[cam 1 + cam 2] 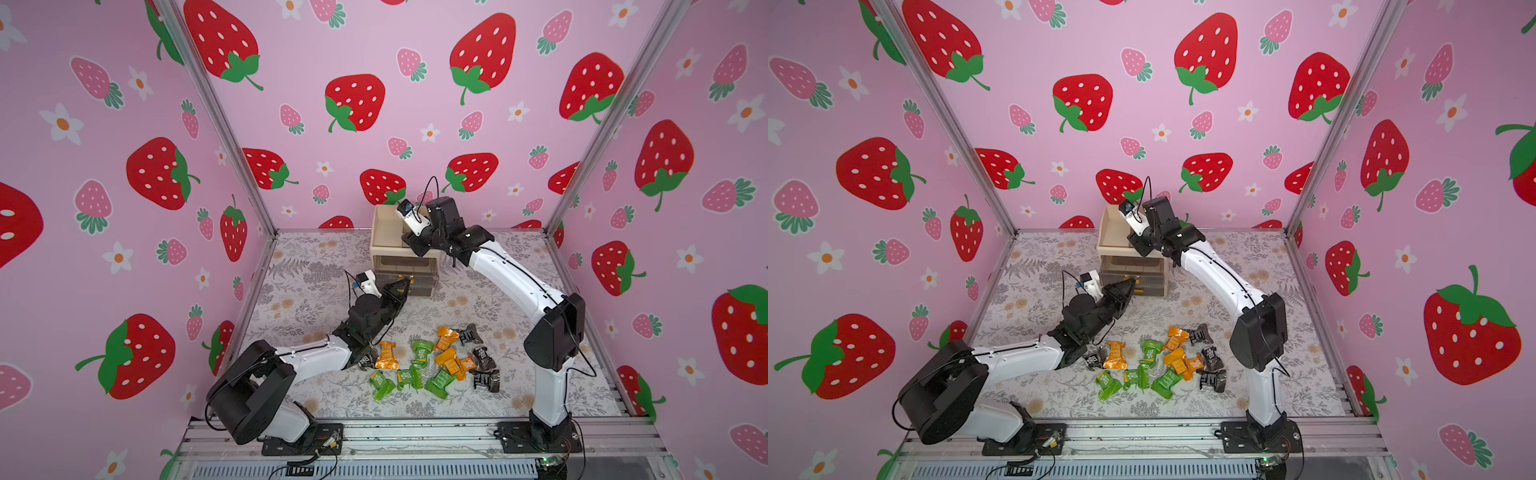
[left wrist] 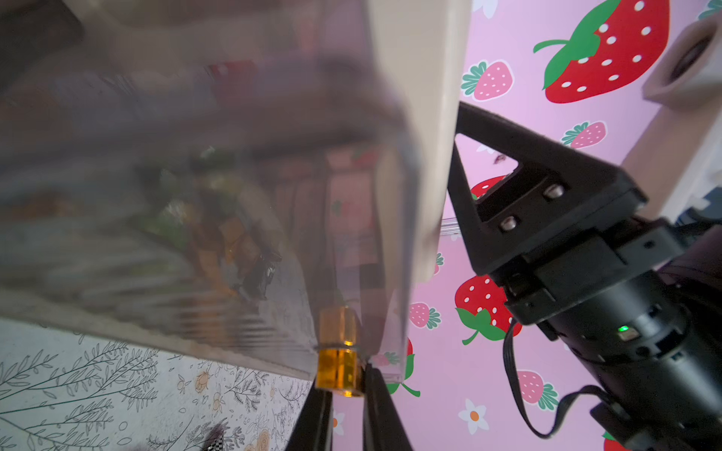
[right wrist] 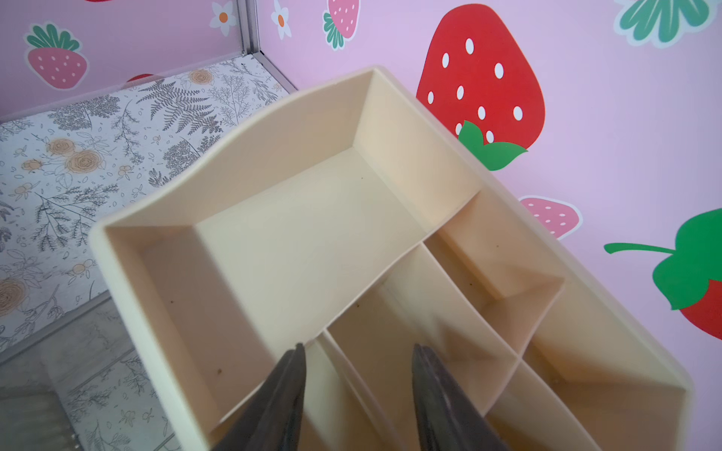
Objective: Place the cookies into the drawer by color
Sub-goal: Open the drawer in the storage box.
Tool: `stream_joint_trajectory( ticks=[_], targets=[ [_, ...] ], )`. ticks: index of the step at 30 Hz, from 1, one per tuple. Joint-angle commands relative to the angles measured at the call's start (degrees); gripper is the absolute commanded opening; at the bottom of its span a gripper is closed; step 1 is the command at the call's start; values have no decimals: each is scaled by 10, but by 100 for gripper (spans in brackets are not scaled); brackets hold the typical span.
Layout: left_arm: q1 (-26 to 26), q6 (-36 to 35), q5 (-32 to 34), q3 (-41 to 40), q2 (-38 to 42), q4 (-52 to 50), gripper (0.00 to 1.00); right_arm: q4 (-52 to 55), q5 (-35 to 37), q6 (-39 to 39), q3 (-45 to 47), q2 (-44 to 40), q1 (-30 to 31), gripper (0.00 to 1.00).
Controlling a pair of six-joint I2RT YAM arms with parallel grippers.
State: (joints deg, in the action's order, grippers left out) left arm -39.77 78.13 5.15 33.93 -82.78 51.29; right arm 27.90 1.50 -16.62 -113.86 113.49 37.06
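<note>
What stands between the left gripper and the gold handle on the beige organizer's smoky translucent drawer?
Nothing visible: the left gripper is shut on the gold handle of the smoky translucent drawer. The right gripper hangs open over the beige tray top.

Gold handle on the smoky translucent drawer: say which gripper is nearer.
Left. The left gripper has its jaws shut on that gold handle; the right gripper hangs over the beige organizer's divided tray top.
</note>
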Motion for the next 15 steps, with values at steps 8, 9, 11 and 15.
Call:
stream_joint_trajectory(
  ticks=[8,9,11,15],
  targets=[
    [-32,-31,-10,-17,52,-65,0,38,0,25,-1,8,-6,50],
    [-31,-26,-13,-26,50,-48,0,38,-3,26,2,6,-6,50],
    [-33,-21,-16,-32,46,-39,1,37,-3,26,5,5,-5,50],
    [-26,-19,-19,-28,27,-41,10,41,-8,30,5,5,-4,50]
  ],
)
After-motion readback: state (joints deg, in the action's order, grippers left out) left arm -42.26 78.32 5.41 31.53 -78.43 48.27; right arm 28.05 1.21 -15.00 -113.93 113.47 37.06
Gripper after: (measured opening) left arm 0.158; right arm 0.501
